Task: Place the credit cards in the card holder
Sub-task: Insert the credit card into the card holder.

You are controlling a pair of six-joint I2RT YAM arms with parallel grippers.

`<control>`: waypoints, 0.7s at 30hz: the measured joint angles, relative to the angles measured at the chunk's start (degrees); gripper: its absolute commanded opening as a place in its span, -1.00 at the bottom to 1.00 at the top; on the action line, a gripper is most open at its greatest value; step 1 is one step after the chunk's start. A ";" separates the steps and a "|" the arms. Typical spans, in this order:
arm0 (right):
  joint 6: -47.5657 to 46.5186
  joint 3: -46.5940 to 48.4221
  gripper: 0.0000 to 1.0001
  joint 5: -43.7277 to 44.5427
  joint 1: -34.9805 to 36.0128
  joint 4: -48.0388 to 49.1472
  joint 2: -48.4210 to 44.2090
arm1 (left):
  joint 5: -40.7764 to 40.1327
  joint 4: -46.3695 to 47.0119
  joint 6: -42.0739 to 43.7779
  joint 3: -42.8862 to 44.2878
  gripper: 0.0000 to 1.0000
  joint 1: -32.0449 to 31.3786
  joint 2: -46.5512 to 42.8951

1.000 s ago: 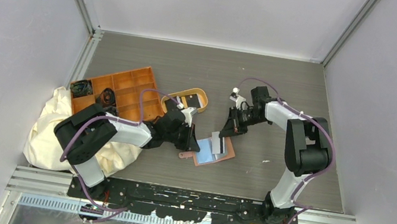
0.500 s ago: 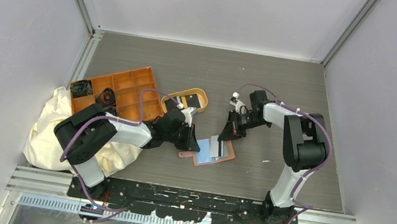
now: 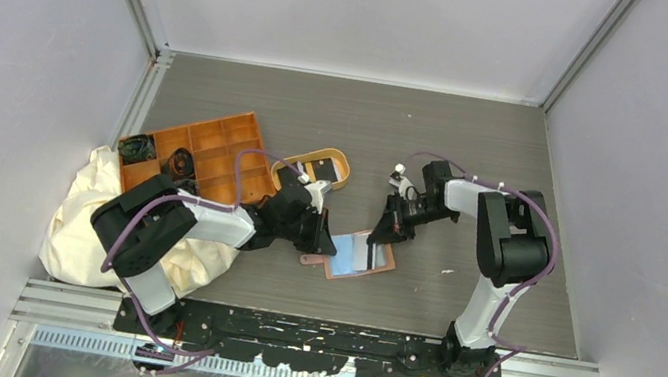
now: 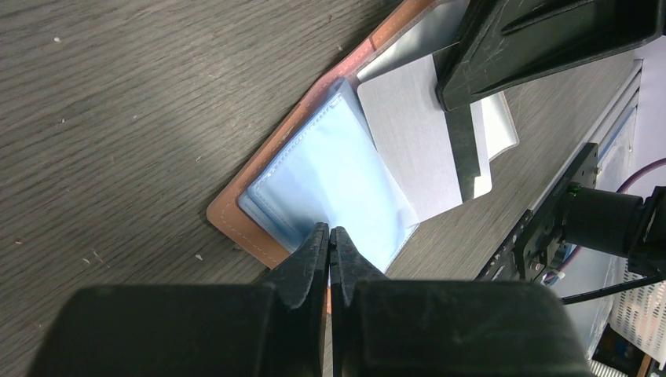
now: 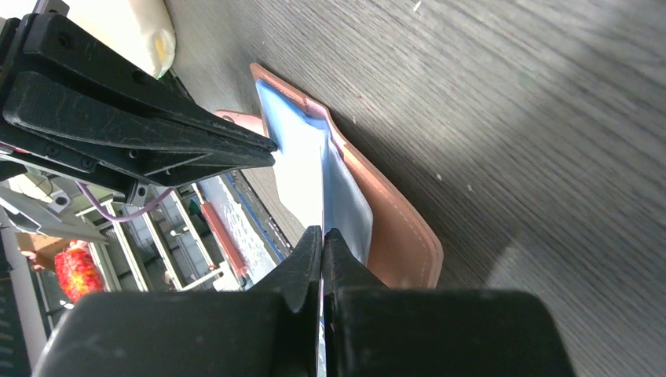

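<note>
**Card holder open on the tabletop, one card at its pocket**

From above, we see the card holder open on the tabletop near centre, with the left jaws at its 9 o'clock edge and the right jaws at 1 o'clock. In our left wrist view, the left jaws are clenched on the blue pocket, and a grey credit card overlaps the holder toward 2 o'clock. In our right wrist view, the right jaws pinch that card edge-on.

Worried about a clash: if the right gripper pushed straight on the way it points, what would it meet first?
Probably the card holder, its blue pocket just ahead of the right gripper; the left gripper lies beyond, depth unclear.
</note>
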 measured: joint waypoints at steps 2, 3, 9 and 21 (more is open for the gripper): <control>0.00 -0.33 -0.99 -0.42 -0.22 0.11 0.00 | 0.02 0.00 0.24 0.00 -0.92 0.00 0.00; 0.00 -0.42 -0.99 -0.70 -0.22 0.13 0.00 | 0.07 0.00 0.33 0.00 -0.92 0.00 0.00; -0.02 -0.63 -0.99 -1.60 -0.28 0.74 0.00 | 0.26 -0.04 0.50 0.07 -0.92 0.04 0.02; 0.79 -0.66 -0.98 -1.60 1.31 1.31 1.09 | 0.39 -0.28 0.59 0.33 -0.91 0.09 0.17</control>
